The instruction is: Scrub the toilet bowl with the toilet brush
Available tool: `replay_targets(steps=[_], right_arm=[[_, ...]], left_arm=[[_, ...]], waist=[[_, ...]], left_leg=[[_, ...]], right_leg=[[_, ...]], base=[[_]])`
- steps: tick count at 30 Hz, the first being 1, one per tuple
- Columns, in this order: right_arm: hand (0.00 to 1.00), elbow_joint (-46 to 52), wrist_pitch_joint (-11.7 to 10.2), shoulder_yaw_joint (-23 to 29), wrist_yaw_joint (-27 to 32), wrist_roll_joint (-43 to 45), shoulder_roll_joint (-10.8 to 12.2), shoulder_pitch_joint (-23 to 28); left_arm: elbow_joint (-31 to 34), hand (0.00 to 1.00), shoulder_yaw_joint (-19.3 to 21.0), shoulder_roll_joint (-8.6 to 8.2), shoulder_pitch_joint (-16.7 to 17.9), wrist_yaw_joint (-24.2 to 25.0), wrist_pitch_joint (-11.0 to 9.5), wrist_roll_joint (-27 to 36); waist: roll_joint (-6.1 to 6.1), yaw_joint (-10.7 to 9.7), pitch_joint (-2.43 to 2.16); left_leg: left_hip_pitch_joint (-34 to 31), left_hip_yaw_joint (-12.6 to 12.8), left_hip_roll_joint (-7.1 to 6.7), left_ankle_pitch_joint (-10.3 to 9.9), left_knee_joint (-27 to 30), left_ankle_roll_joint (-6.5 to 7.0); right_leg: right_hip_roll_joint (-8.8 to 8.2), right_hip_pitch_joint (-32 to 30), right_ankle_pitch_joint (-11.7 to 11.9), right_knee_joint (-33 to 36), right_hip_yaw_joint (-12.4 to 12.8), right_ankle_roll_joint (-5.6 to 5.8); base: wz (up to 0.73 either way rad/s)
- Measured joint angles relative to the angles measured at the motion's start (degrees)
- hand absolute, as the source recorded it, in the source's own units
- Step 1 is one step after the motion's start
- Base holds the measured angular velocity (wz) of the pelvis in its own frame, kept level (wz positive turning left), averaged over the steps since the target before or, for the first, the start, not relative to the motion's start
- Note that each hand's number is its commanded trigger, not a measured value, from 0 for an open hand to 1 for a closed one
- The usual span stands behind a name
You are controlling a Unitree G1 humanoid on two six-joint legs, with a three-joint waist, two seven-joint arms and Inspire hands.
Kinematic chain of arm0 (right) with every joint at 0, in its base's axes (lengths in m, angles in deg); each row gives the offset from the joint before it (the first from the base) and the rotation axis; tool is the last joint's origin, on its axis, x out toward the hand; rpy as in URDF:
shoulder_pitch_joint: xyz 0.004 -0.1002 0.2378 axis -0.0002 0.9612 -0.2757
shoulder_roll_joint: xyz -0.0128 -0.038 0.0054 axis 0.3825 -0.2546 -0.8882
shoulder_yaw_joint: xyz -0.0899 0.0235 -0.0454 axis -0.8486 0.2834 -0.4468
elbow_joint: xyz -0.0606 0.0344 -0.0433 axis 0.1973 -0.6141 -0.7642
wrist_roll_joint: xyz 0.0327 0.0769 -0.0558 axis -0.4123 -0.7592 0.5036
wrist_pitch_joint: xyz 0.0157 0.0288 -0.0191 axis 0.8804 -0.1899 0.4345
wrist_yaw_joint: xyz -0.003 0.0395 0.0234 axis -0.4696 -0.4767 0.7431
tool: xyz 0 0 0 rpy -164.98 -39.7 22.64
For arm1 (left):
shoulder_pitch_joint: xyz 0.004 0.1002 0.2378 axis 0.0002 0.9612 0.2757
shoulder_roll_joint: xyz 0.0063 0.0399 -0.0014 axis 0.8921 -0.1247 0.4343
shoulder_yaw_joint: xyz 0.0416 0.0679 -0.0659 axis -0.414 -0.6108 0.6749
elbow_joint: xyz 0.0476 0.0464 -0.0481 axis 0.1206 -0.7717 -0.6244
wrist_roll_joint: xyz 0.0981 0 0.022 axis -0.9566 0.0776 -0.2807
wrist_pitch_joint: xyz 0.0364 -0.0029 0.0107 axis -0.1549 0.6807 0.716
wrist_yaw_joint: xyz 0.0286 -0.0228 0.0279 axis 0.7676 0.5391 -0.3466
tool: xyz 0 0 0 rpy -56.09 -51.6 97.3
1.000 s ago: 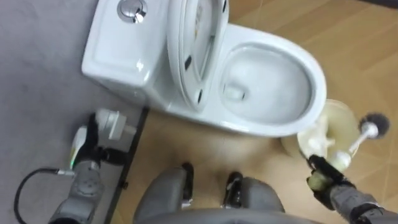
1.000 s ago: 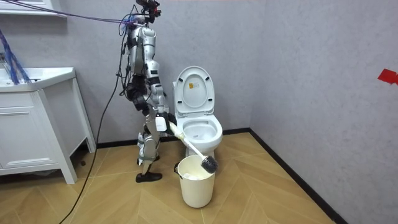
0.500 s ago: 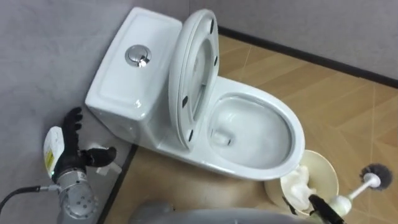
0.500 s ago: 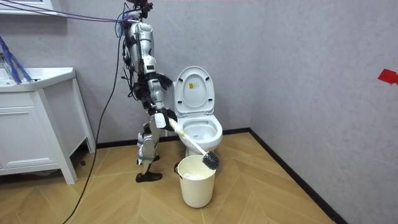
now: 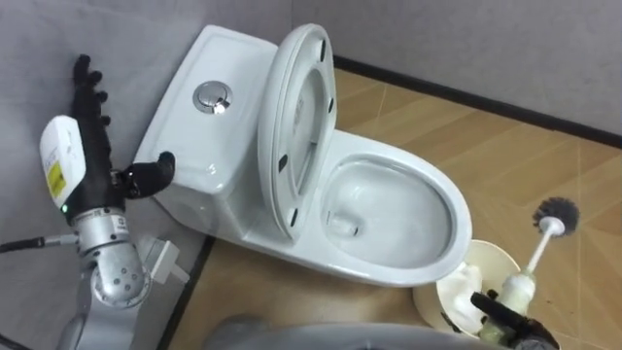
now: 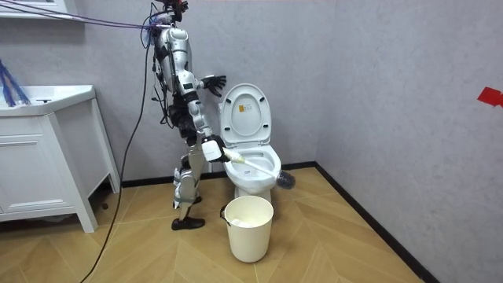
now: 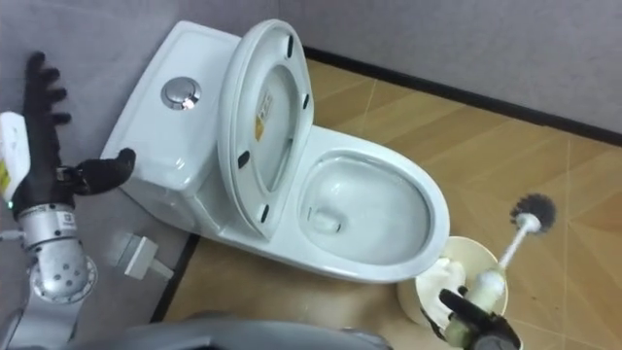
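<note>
Black right hand (image 5: 507,323): my fingers wrap the fat butt of the toilet brush (image 5: 535,253).
Handling: light, stiff plastic, I judge; the smooth grip may slip when wet, so the thick end is where to hold it.
Look: thin white shaft, dark round bristle head (image 5: 556,210).
Position: in the air beyond the cream bucket (image 5: 501,258), right of the toilet bowl (image 5: 389,158).
Left hand (image 5: 86,160): fingers straight, raised beside the cistern (image 5: 185,126).

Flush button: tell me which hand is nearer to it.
Left. The left hand is up beside the tank, close to the flush button; the right hand is low by the bucket, gripping the toilet brush.
</note>
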Motion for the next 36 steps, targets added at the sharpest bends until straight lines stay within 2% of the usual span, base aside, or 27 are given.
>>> replay_targets(steps=[4, 6, 8, 9, 10, 14, 17, 20, 21, 23, 26, 30, 32, 36], right_arm=[[1.00, -0.28, -0.05, -1.18, -2.47, 8.07, -0.03, -0.27], [1.00, -0.26, -0.04, -1.25, -3.27, 10.06, -0.04, -0.24], [1.00, 0.04, -0.04, -1.23, -3.74, 11.94, -0.16, -0.42], [1.00, 0.06, -0.04, -1.30, -3.83, 14.01, -0.38, -1.02], [1.00, 0.04, -0.04, -1.35, -4.13, 15.72, -0.43, -1.61], [1.00, 0.15, 0.12, -2.21, -6.01, 22.69, -0.71, -2.96], [1.00, 1.28, 0.02, -3.53, -7.40, 27.96, -1.66, -4.68], [1.00, 2.06, -0.54, -4.27, -7.84, 32.45, -3.49, -5.65], [1.00, 2.35, -0.55, -5.29, -7.82, 34.94, -4.23, -6.66], [1.00, 2.70, -0.55, -6.31, -7.96, 39.41, -5.17, -8.39], [1.00, 3.99, -0.60, -7.49, -7.86, 45.04, -5.70, -11.11], [1.00, 4.61, -1.05, -9.53, -7.18, 51.62, -5.78, -15.02], [1.00, 4.56, -1.34, -10.71, -6.39, 55.79, -6.16, -16.53], [1.00, 4.63, -1.86, -13.73, -4.46, 63.82, -7.42, -18.16]], left_arm=[[-1.02, 0.00, -0.32, 0.18, 0.01, 1.35, 0.03, -7.08], [-1.92, 0.00, -1.29, 0.31, 0.01, 2.42, 0.03, -8.23], [-3.84, 0.00, -2.53, 0.34, -0.03, 3.37, 0.05, -8.62], [-5.70, 0.00, -3.81, 0.55, -0.05, 4.11, 0.13, -8.66], [-7.35, 0.00, -5.17, 1.02, -0.02, 5.52, 0.32, -8.61], [-9.69, 0.00, -8.38, 2.23, 0.15, 11.35, 1.57, -8.48], [-12.00, 0.00, -9.60, 2.57, -0.20, 13.89, 1.72, -8.46], [-12.31, 0.00, -10.02, 3.49, -0.69, 15.29, 1.58, -8.49], [-12.31, 0.00, -10.20, 4.14, -0.80, 15.69, 1.59, -8.50], [-12.98, 0.00, -10.75, 4.96, -1.91, 16.18, 1.63, -8.51], [-14.79, 0.00, -11.15, 5.20, -5.00, 17.08, 1.57, -8.65], [-18.16, 0.00, -11.50, 5.28, -11.11, 18.35, 1.29, -8.69], [-19.52, 0.00, -12.10, 5.48, -13.90, 18.40, 1.09, -8.65], [-23.46, 0.00, -13.00, 7.39, -18.12, 17.73, -1.25, -11.25]], waist=[[0.25, -0.53, 0.08], [0.27, -0.46, 0.09], [0.22, -0.41, 0.13], [0.56, -0.42, 0.04], [0.38, -0.50, 0.16], [-0.06, -1.63, 0.04], [-0.22, -2.34, 0.04], [-0.39, -1.92, 0.14], [0.09, -1.85, -0.10], [0.01, -1.93, 0.02], [0.32, -1.58, 0.07], [0.80, -0.83, 0.31], [1.21, -0.24, 0.64], [1.33, 0.65, 0.71]], left_leg=[[0.59, 0.28, 0.05, 0.00, -0.32, 0.00], [0.65, 0.67, 0.09, 0.01, -0.33, 0.01], [0.73, 1.09, 0.10, 0.02, -0.45, 0.02], [0.70, 1.53, 0.14, 0.02, -0.48, 0.03], [0.66, 1.79, 0.15, 0.03, -0.73, 0.05], [0.60, 1.95, 0.19, 0.09, -1.35, 0.07], [0.50, 2.39, 0.21, 0.15, -1.23, 0.08], [0.63, 2.89, 0.17, 0.28, -1.39, 0.21], [0.55, 3.14, 0.18, 0.31, -1.43, 0.22], [0.02, 3.16, 0.18, 0.35, -1.24, 0.26], [-1.93, 3.20, 0.17, 0.77, -0.67, 0.42], [-6.34, 3.55, 0.11, 1.39, 1.13, 0.75], [-8.62, 3.62, 0.15, 1.60, 2.30, 0.88], [-12.66, 3.89, 0.20, 2.85, 2.19, 1.09]], right_leg=[[-0.03, 0.34, 0.00, 0.05, -0.04, 0.00], [-0.07, 0.24, 0.00, 0.16, 0.18, 0.00], [-0.08, -0.01, 0.00, 0.28, 1.18, 0.00], [-0.09, -0.02, 0.00, 0.35, 1.43, 0.01], [-0.12, -0.14, 0.00, 0.36, 1.61, 0.02], [-0.15, -0.70, 0.02, 0.33, 1.50, 0.04], [-0.15, -0.79, 0.05, 0.35, 1.83, 0.08], [-0.26, -0.94, 0.09, 0.33, 2.28, 0.16], [-0.27, -1.27, 0.10, 0.33, 2.58, 0.17], [-0.32, -2.00, 0.11, 0.61, 2.60, 0.18], [-0.61, -4.27, 0.11, 2.38, 2.69, 0.18], [-1.02, -9.23, 0.14, 4.92, 3.08, 0.12], [-1.20, -11.23, 0.26, 6.11, 2.99, -0.05], [-1.26, -15.37, 1.46, 6.44, 2.96, -0.24]], base=[[-0.02], [-0.07], [-0.15], [-0.17], [-0.14], [-0.02], [-0.07], [-0.05], [-0.10], [-0.03], [0.01], [-0.02], [-0.02], [-0.02]])
